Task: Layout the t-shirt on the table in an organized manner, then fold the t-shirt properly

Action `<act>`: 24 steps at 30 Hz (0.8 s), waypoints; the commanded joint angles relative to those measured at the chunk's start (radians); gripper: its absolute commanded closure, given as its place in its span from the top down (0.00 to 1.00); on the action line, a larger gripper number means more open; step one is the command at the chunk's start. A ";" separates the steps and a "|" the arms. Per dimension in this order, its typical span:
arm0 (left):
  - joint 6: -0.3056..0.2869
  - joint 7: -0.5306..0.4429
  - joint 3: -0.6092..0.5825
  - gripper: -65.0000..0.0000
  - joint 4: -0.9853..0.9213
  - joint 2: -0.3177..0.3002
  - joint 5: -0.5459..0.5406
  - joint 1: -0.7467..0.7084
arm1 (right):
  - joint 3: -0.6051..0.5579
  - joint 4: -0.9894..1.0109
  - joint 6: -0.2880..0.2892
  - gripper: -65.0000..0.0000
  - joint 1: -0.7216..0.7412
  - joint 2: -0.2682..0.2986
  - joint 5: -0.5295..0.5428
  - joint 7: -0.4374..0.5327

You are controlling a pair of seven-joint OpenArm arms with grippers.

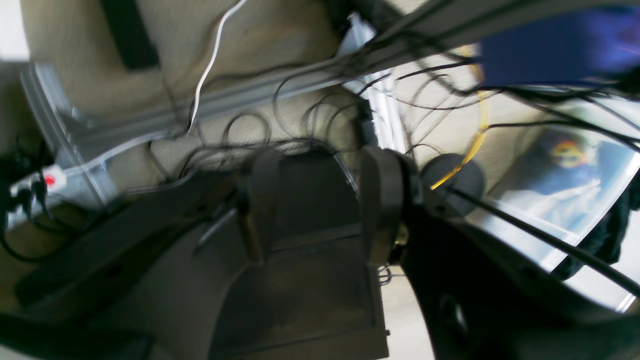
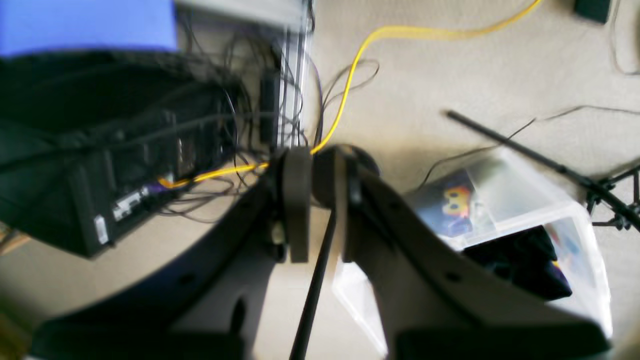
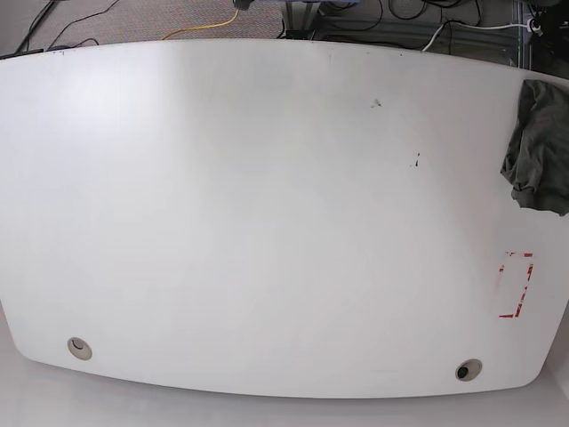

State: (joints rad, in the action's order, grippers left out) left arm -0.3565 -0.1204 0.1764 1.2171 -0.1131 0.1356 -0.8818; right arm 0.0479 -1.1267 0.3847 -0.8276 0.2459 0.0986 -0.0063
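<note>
White and glossy, the table (image 3: pixel 267 222) is seen nearly bare, with two grommet holes (image 3: pixel 79 348) along its near edge and a red tape rectangle (image 3: pixel 516 285) toward one side. Farther back, at the edge on the left arm's side, the t-shirt (image 3: pixel 538 147) is bunched, partly hanging off. No arm is seen over the tabletop. From the wrist views, pointed at carpet and cables, the left gripper (image 1: pixel 320 210) is shown parted and empty, the right gripper (image 2: pixel 317 200) nearly closed on nothing. Soft, light, limp cloth is judged likely; a pinch at the shoulders or hem would be suited.
</note>
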 commanded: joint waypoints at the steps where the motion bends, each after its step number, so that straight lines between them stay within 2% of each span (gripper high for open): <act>1: -0.006 -0.017 0.001 0.38 -0.081 -0.024 -0.006 0.029 | -0.019 0.069 0.000 0.13 0.027 0.007 -0.004 0.041; 6: -0.006 -0.017 -0.016 0.38 -0.213 -0.030 -0.006 0.138 | -0.039 0.191 -0.002 0.13 0.112 -0.021 -0.024 0.096; 16: -0.006 -0.014 -0.018 0.38 -0.537 -0.030 -0.004 0.350 | -0.043 0.412 0.000 0.13 0.268 -0.050 -0.030 0.101; 24: 0.000 -0.014 -0.018 0.38 -0.773 -0.030 -0.004 0.488 | -0.043 0.515 0.000 0.13 0.373 -0.059 -0.030 0.101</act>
State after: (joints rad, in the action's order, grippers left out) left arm -0.3542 -0.1226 0.1570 0.4877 -0.1364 0.1349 -0.4019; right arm 0.0044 -0.6262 0.3763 -0.4583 0.1768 0.0662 0.0841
